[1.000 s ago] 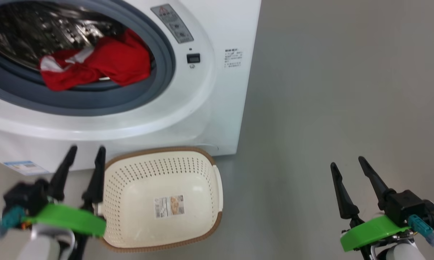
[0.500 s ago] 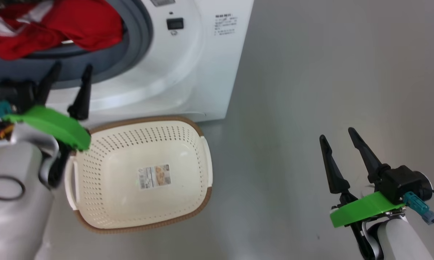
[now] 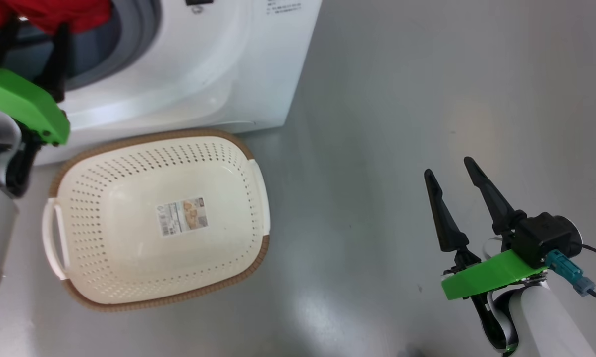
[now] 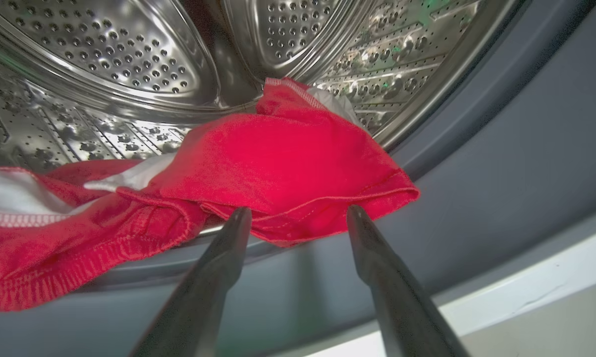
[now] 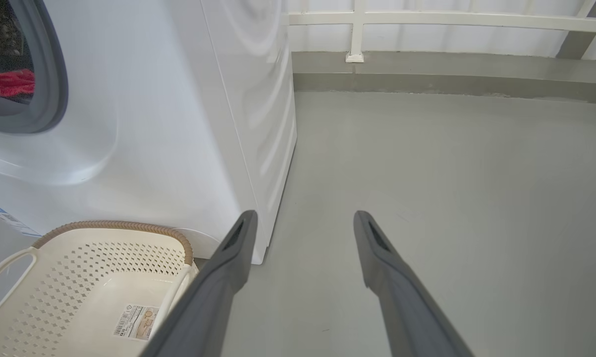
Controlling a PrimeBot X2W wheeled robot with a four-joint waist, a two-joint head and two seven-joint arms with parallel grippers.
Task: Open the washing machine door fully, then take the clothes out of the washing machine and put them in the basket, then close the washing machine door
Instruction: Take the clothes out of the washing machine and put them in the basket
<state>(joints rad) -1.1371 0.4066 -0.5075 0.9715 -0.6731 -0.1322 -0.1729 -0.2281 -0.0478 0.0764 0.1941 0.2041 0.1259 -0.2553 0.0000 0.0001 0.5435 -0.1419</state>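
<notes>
**Left gripper [image 3: 37, 24] wide open at the drum mouth, right gripper [image 3: 449, 166] wide open over the floor**

Head view: left gripper at upper left, fingers apart and pointing up into the opening of the machine [image 3: 203, 59], tips in front of the red clothes [image 3: 55, 11], nothing gripped. Right gripper at lower right, well apart from everything else, fingers splayed and pointing up and slightly left over grey floor [image 3: 377, 124], empty. Basket [image 3: 179, 133] upright on the floor just before the machine's front, mouth up, long axis left to right with a slight tilt, a handle at each end, paper label [image 3: 181, 216] on its bottom.

Left wrist view: fingers spread, tips at the hem of the nearest fold; touching or not, hard to tell. Clothes heaped on the lip of the steel drum [image 4: 104, 59], long axis across the view, one red corner draped over the grey ring [image 4: 501, 148] toward the fingers, white panels at left.

Right wrist view: fingers wide, holding nothing, pointing along the floor past the machine's corner. Basket at lower left, beside the machine's front. Sliver of red in the opening at upper left.
</notes>
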